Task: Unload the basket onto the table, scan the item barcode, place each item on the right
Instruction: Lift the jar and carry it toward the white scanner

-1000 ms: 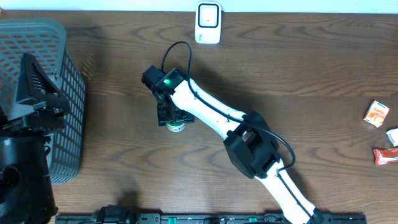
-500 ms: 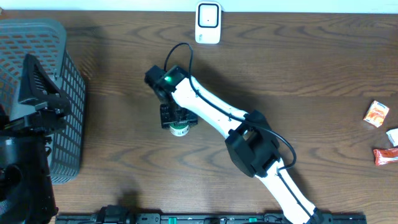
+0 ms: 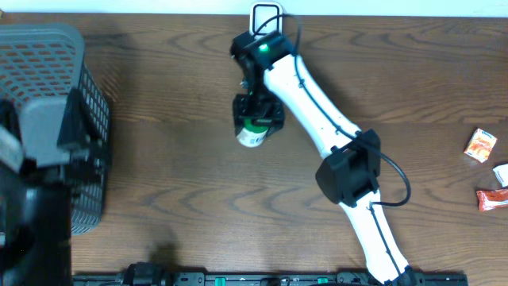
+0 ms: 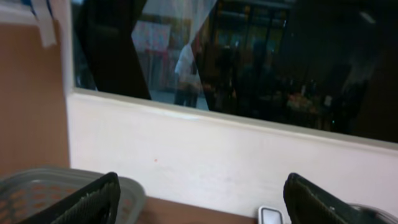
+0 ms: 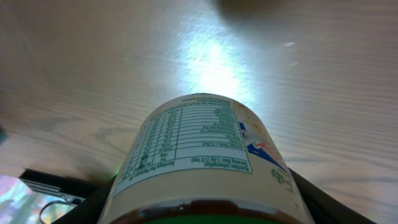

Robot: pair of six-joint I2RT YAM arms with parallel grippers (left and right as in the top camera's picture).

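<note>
While your right arm (image 3: pixel 317 103) stretches out over the worktop (image 3: pixel 159 159), its jaws are clamped on the jar (image 3: pixel 252 135), gripping at the green-lid end with the pale base pointing away. That puts the jar above the middle of the worktop, well short of the white scanner (image 3: pixel 266 12) at the far edge. In your right wrist view the jar's nutrition table faces the lens, with wood grain beyond. On your left, the left arm (image 3: pixel 36 206) hangs by the grey basket (image 3: pixel 48 48), jaws standing wide apart, black fingers (image 4: pixel 93 199) at each lower corner of its view. Snack packets (image 3: pixel 481 145) lie well off at the right edge.
</note>
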